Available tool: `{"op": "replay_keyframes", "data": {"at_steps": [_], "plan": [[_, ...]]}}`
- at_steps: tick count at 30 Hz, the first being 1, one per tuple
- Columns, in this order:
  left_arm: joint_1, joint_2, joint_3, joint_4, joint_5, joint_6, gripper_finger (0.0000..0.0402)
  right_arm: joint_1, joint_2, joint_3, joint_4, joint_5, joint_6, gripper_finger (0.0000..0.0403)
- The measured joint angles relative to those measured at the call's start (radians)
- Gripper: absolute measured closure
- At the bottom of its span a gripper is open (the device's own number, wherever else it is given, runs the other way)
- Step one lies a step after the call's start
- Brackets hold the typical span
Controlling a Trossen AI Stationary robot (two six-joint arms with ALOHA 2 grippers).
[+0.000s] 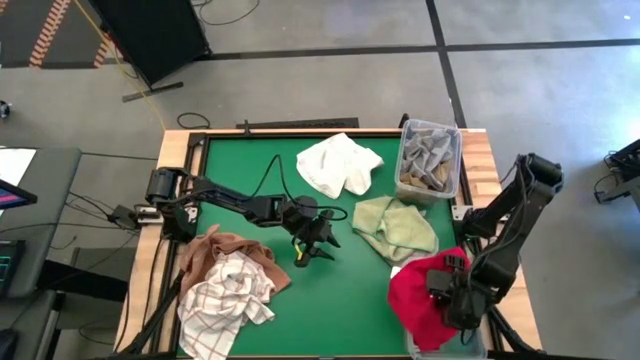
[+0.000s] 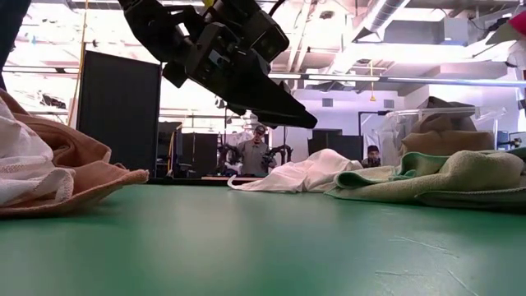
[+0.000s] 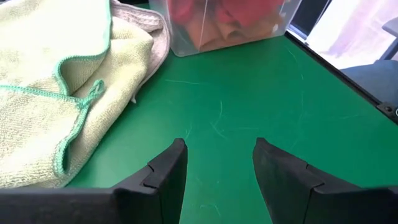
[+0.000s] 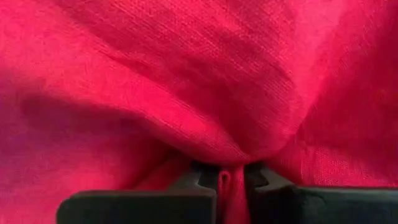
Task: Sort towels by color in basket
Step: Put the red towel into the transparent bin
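Your right gripper [image 4: 231, 180] is clamped on a fold of the red towel [image 1: 425, 292], pinched between its two dark fingers at the table's near right corner; the cloth fills the right wrist view and drapes over a clear bin [image 1: 440, 345] at that corner. Your left gripper [image 1: 312, 245] hangs above bare green mat near the table's middle, fingers [image 3: 168, 177] parted and holding nothing, with open mat between them in the left wrist view.

Just right of the left gripper lies the pale green towel [image 1: 397, 228], its green-stitched hem close to the fingers. Beyond it the white towel [image 1: 338, 163] sits toward the far edge, and a second clear bin [image 1: 431, 160] at the far right corner holds tan and brown cloth. To the left gripper's left, the rust-brown towel [image 1: 225, 250] lies bunched with the white red-checked towel [image 1: 228, 300] on top, near the table's front left corner.

The widest clear run of green mat [image 1: 340, 300] stretches from under the left gripper to the near edge, between the checked pile and the red towel. In the low view, people stand in the room well beyond the table.
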Motion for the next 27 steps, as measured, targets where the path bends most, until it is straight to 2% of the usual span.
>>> {"op": "replay_keyframes", "data": {"at_steps": [6, 10, 19, 27], "plan": [[0.000, 0.000, 0.000, -0.010, 0.000, -0.003, 0.0227, -0.010, -0.004, -0.005, -0.029, 0.000, 0.021, 0.0367], [0.000, 0.000, 0.000, -0.036, 0.000, -0.004, 0.0227, -0.025, -0.018, 0.040, -0.030, -0.010, 0.042, 0.0354], [0.000, 0.000, 0.000, -0.041, -0.005, 0.011, 0.0227, -0.043, -0.020, 0.167, 0.005, -0.009, -0.015, 0.0300], [0.000, 0.000, 0.000, -0.041, -0.005, 0.009, 0.0227, -0.035, -0.022, 0.273, -0.171, -0.005, 0.040, 0.0245]]}}
